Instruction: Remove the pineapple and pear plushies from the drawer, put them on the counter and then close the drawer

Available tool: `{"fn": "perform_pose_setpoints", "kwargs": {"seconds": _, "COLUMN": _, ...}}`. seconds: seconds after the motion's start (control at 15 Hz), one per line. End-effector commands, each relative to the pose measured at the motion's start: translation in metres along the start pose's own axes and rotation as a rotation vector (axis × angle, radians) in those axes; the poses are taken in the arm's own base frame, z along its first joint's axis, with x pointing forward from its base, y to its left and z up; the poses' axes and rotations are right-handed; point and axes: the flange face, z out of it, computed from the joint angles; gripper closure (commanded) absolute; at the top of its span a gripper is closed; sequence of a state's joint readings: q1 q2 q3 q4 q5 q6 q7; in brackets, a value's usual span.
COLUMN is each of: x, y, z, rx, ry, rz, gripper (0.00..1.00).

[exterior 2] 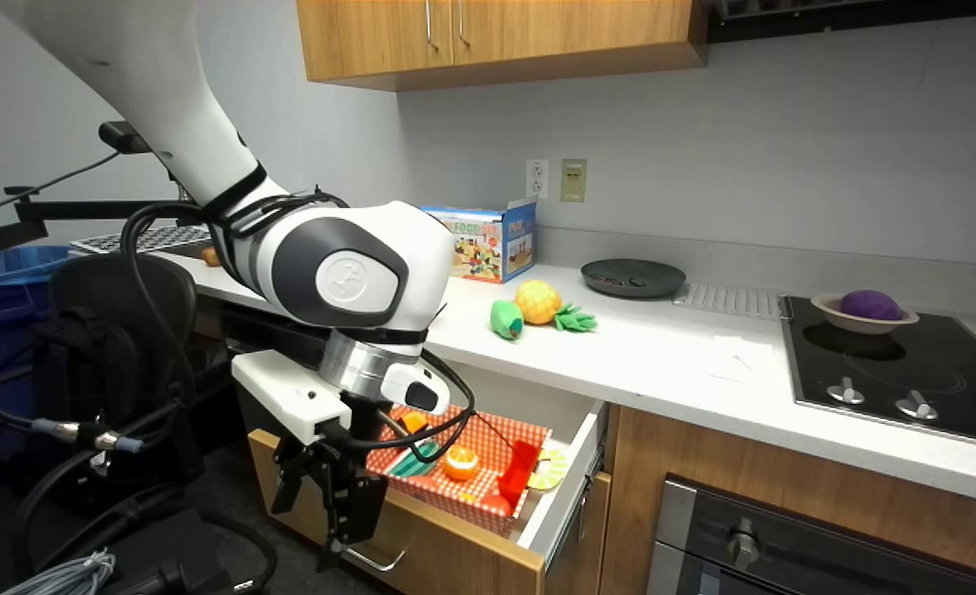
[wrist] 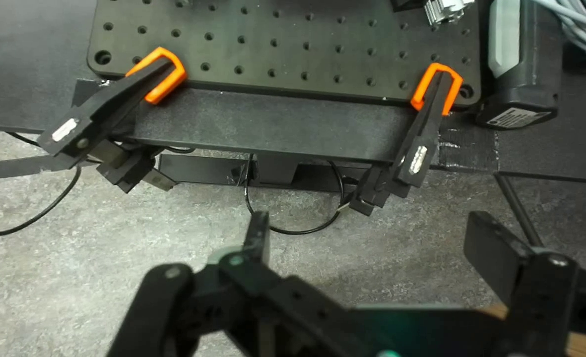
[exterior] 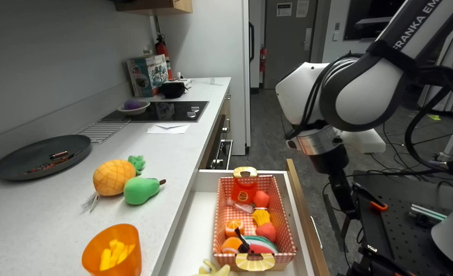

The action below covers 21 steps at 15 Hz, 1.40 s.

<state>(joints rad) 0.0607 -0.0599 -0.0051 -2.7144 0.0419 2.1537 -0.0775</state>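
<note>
The yellow pineapple plushie [exterior: 114, 177] and the green pear plushie [exterior: 141, 190] lie side by side on the white counter [exterior: 165, 153]; both also show in an exterior view [exterior 2: 538, 302] [exterior 2: 506, 319]. The drawer [exterior: 303, 214] is pulled open below the counter and holds a red-checked basket [exterior: 219, 214] of toy food. My gripper [exterior 2: 330, 512] is outside the drawer, near its front and handle [exterior 2: 376, 560]. In the wrist view my gripper [wrist: 372, 243] is open and empty, with bare floor between its fingers.
An orange cup [exterior: 107, 245] with yellow pieces stands near the counter's front edge. A dark pan [exterior: 38, 157] and wire rack [exterior: 103, 130] lie at the back. A black perforated base plate [wrist: 273, 54] with orange-tipped clamps [wrist: 436, 89] stands on the robot's side.
</note>
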Motion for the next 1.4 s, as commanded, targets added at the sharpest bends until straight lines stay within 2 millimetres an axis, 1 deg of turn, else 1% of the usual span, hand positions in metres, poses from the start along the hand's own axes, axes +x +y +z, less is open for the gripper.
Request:
{"fn": "perform_pose_setpoints", "kwargs": {"seconds": 0.0, "x": 0.018, "y": -0.005, "z": 0.002, "rx": -0.031, "ry": 0.031, "rz": 0.015, "gripper": 0.00}}
{"fn": "perform_pose_setpoints", "kwargs": {"seconds": 0.33, "x": 0.044, "y": -0.011, "z": -0.003, "rx": -0.092, "ry": 0.084, "rz": -0.003, "gripper": 0.00}}
{"fn": "perform_pose_setpoints", "kwargs": {"seconds": 0.73, "x": 0.073, "y": -0.013, "z": 0.000, "rx": -0.150, "ry": 0.095, "rz": -0.022, "gripper": 0.00}}
{"fn": "perform_pose_setpoints", "kwargs": {"seconds": 1.07, "x": 0.090, "y": -0.016, "z": 0.000, "rx": -0.160, "ry": 0.116, "rz": -0.042, "gripper": 0.00}}
{"fn": "perform_pose_setpoints", "kwargs": {"seconds": 1.2, "x": 0.096, "y": -0.019, "z": -0.006, "rx": -0.160, "ry": 0.147, "rz": -0.051, "gripper": 0.00}}
{"fn": "perform_pose_setpoints", "kwargs": {"seconds": 1.33, "x": 0.104, "y": -0.026, "z": -0.018, "rx": -0.162, "ry": 0.193, "rz": -0.063, "gripper": 0.00}}
